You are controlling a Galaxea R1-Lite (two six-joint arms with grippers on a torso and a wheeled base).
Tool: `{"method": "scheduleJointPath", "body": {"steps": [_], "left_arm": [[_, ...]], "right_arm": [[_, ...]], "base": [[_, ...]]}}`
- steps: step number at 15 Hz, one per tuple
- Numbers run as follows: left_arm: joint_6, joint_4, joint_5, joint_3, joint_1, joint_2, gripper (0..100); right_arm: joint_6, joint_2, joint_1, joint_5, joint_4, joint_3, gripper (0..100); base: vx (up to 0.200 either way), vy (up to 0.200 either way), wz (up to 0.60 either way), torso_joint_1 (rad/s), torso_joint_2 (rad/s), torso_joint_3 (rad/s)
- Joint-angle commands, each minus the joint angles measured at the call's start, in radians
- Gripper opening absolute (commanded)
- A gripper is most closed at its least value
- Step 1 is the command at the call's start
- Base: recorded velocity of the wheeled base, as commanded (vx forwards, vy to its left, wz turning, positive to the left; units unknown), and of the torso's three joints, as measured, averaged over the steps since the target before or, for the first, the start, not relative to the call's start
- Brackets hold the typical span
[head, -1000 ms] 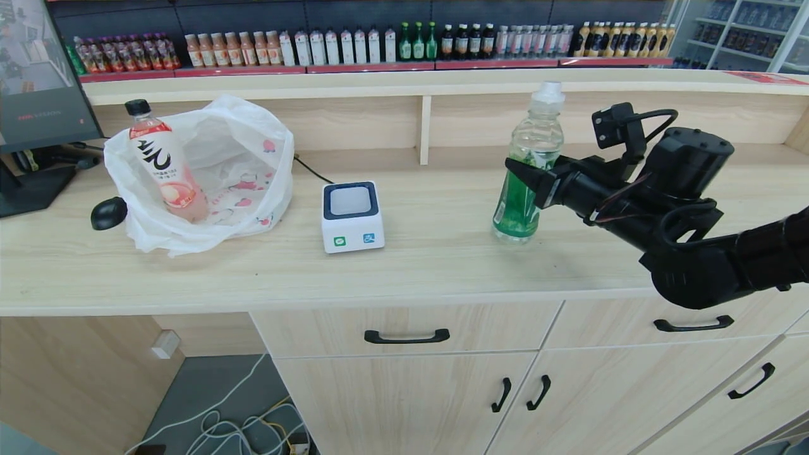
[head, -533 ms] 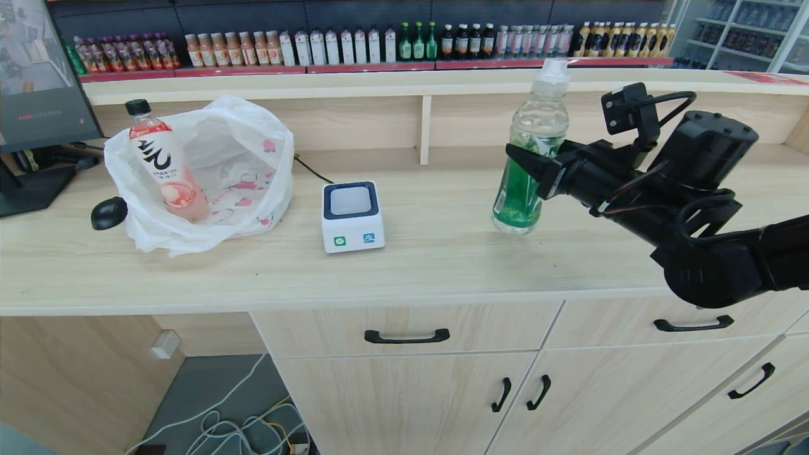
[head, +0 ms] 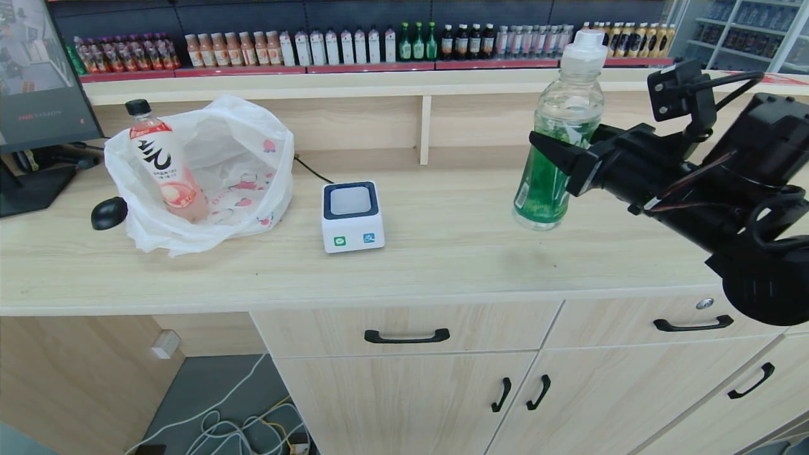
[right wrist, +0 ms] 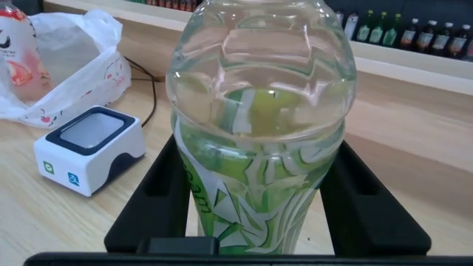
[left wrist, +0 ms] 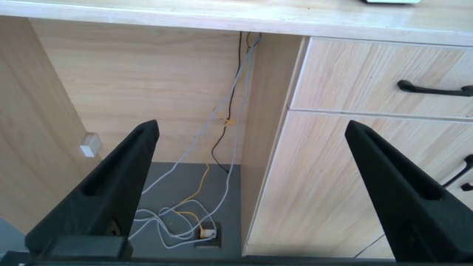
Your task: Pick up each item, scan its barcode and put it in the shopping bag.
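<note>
Bottle [head: 542, 189] is now clear of the counter [head: 442, 265], higher and further right than before; right gripper [head: 559, 158] pinches its middle. Scanner [head: 352, 216] pass likely comes next. Left gripper [left wrist: 251, 129] hangs spread.

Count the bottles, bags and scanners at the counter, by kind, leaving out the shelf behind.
2 bottles: the pink bottle in the shopping bag, the green bottle held in the right end effector
1 shopping bag
1 scanner
Total: 4
</note>
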Motion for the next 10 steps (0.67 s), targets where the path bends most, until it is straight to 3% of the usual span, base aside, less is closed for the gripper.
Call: {"method": "scheduleJointPath", "body": {"steps": [1, 10], "left_arm": [[0.000, 0.000, 0.000, 0.000, 0.000, 0.000, 100], [0.000, 0.000, 0.000, 0.000, 0.000, 0.000, 100]], "right_arm": [[-0.028, -0.091, 0.000, 0.000, -0.002, 0.081, 0], [-0.056, -0.354, 0.000, 0.009, -0.002, 0.341, 0]], "base": [[0.000, 0.000, 0.00, 0.000, 0.00, 0.000], [0.000, 0.000, 0.00, 0.000, 0.00, 0.000]]}}
